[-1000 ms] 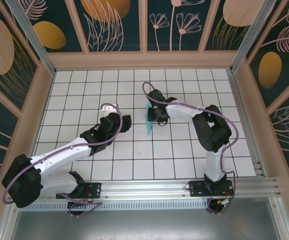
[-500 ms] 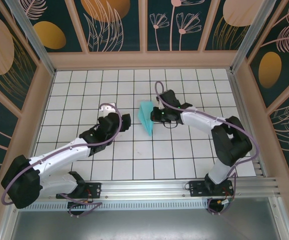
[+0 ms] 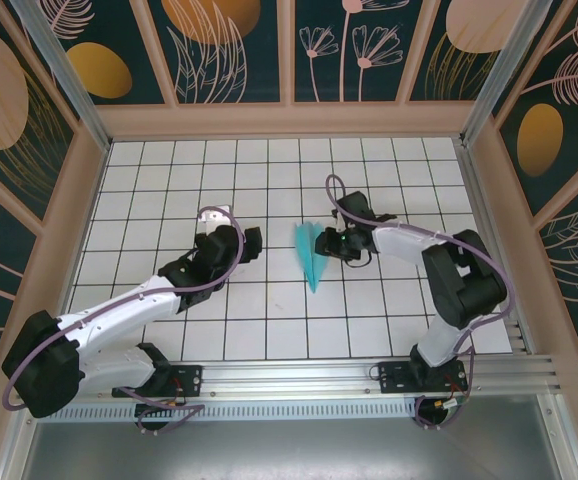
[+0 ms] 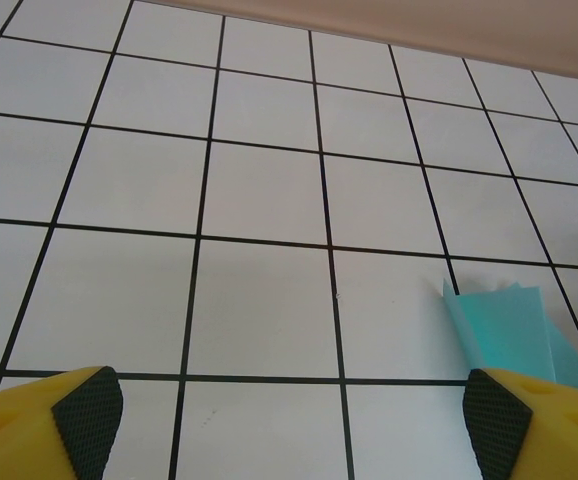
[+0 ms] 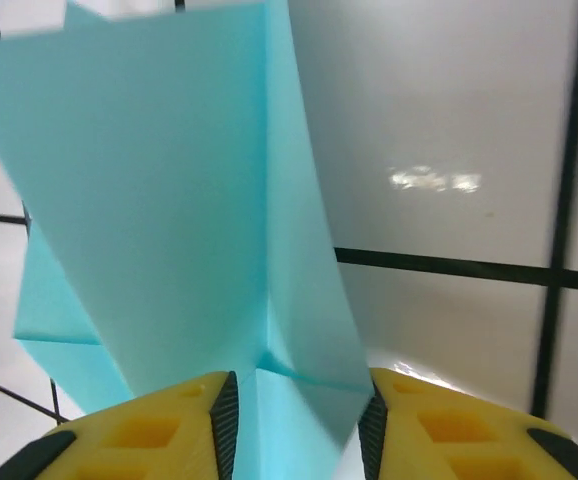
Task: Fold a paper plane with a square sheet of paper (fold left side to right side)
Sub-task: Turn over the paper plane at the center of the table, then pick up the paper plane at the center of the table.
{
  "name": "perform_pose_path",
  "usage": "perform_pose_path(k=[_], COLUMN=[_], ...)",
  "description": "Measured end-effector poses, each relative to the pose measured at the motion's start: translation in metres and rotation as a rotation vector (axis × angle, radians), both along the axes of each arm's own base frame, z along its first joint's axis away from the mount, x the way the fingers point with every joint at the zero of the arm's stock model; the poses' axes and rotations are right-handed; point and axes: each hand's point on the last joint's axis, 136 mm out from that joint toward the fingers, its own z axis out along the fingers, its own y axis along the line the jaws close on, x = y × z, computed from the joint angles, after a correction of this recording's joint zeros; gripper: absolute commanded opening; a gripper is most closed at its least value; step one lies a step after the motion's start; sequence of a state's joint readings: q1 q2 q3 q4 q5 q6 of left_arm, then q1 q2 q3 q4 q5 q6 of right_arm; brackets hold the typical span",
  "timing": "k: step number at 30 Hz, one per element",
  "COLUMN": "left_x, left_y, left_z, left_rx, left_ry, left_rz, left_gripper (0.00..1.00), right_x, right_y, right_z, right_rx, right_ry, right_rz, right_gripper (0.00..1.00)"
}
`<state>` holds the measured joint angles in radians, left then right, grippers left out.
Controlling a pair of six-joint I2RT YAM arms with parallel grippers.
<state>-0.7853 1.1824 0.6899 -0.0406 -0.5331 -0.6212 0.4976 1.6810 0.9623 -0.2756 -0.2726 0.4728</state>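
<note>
The square sheet of paper, light turquoise, lies folded into a slim pointed paper plane (image 3: 311, 256) at mid table, its tip toward the near edge. My right gripper (image 3: 333, 243) is at the plane's right side near its wide end. In the right wrist view the creased paper (image 5: 169, 200) rises between the fingers of my right gripper (image 5: 297, 405), whose jaws stand apart around the fold without pressing it. My left gripper (image 3: 251, 242) hovers about a tile and a half to the left of the plane. It is wide open (image 4: 289, 405) over bare tiles, with the paper's edge (image 4: 499, 322) beside its right fingertip.
The white grid-tiled table (image 3: 169, 190) is ringed by a tan wooden rim (image 3: 289, 120) and patterned walls. The right arm's elbow (image 3: 464, 275) stands over the right part of the table. Bare tiles lie around the plane.
The right gripper moved right and nearer, the paper shifted nearer and a little right with its tip still toward the near edge, and its jaws parted. The left jaws widened slightly.
</note>
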Motion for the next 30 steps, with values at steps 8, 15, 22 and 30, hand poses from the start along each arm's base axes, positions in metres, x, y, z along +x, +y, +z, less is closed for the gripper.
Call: perform_pose_path(k=[8,15,22,30], left_x=[0.001,0.001,-0.001,-0.001], left_y=[0.0,0.0,0.003,0.005], left_z=[0.002,0.004,0.005,0.004], left_rx=[0.002,-0.001,-0.002,0.003], left_ry=[-0.009,-0.015,-0.023,-0.024], left_rz=[-0.001,-0.003,0.004,0.01], left_gripper=[0.93,0.95,0.96,0.97], right_x=[-0.014,-0.04,-0.044,-0.037], right_y=[0.03,0.043,0.039,0.04], right_z=[0.052,0.011,-0.013,-0.009], right_rx=[-0.092,-0.226,-0.318,-0.333], right_ry=[-0.125,-0.036,-0.002,-0.028], right_rz=[0.083,0.149,0.168,0.174], right_gripper=[0.54,0.62,0.57,0.46])
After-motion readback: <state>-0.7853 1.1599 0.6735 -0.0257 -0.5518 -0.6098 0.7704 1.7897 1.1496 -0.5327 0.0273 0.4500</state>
